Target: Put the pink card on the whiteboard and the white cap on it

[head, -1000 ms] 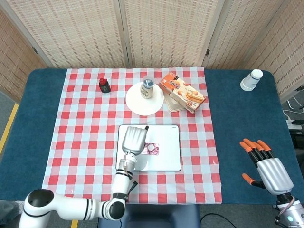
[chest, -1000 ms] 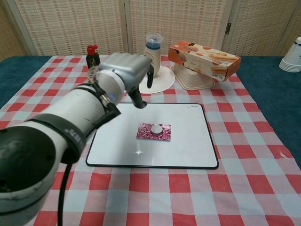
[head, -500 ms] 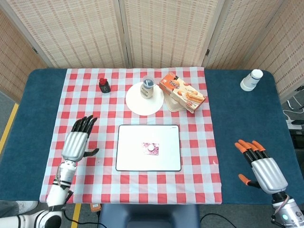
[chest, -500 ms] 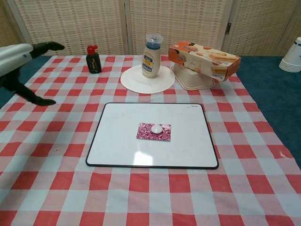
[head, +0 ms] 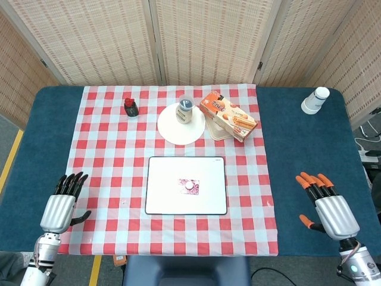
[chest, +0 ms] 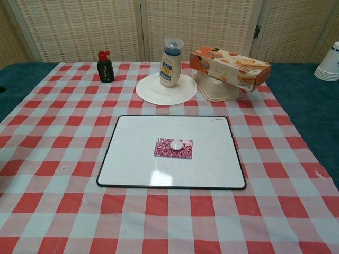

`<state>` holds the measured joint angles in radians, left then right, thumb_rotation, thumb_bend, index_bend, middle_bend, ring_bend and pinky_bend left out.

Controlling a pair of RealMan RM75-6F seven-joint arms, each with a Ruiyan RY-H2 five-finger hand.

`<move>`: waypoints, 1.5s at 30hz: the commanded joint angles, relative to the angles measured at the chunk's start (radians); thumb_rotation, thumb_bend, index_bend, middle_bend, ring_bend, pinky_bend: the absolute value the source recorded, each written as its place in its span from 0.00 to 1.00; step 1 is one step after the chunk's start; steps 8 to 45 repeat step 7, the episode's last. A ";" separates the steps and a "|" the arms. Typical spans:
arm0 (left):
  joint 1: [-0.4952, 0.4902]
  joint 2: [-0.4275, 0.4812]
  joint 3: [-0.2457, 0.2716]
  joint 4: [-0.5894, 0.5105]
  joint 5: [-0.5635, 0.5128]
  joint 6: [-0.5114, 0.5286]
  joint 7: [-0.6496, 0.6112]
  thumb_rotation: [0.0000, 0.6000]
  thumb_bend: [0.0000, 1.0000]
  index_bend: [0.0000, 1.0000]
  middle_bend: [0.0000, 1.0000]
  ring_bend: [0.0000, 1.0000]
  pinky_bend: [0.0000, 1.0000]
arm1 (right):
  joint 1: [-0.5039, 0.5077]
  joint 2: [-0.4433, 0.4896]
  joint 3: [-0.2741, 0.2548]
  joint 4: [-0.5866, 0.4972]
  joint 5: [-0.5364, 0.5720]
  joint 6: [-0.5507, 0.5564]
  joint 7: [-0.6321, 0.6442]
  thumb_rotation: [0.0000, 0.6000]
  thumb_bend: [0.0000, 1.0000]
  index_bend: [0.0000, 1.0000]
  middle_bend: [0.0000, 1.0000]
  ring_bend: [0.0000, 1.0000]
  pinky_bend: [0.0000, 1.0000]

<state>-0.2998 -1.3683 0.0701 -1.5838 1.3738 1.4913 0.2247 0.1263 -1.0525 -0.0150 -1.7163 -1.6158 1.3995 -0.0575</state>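
- Left hand (head: 59,208) has pulled back from over the whiteboard to the near left table edge since a second ago; it holds nothing, fingers spread; absent from chest view
- Right hand (head: 331,210) hovers over the blue cloth at near right, well clear of the board; released, fingers apart
- Whiteboard (chest: 137,159) lies flat on the checked tablecloth (chest: 296,211); pink card (chest: 183,153) near its middle, white cap (chest: 176,144) on top of the card
- Judgement: both placements look done; best move is to keep both hands parked, no sweep across the board that could nudge the cap
- Far side: plate (chest: 153,94) carrying a squeeze bottle (chest: 169,63); snack box (chest: 230,61) just right of it
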 commanded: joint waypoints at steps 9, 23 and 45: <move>0.022 0.018 -0.005 0.032 0.029 -0.041 -0.062 1.00 0.18 0.00 0.00 0.00 0.00 | -0.003 -0.008 0.000 0.005 0.005 0.001 -0.012 1.00 0.18 0.08 0.03 0.00 0.09; 0.022 0.018 -0.005 0.032 0.029 -0.041 -0.062 1.00 0.18 0.00 0.00 0.00 0.00 | -0.003 -0.008 0.000 0.005 0.005 0.001 -0.012 1.00 0.18 0.08 0.03 0.00 0.09; 0.022 0.018 -0.005 0.032 0.029 -0.041 -0.062 1.00 0.18 0.00 0.00 0.00 0.00 | -0.003 -0.008 0.000 0.005 0.005 0.001 -0.012 1.00 0.18 0.08 0.03 0.00 0.09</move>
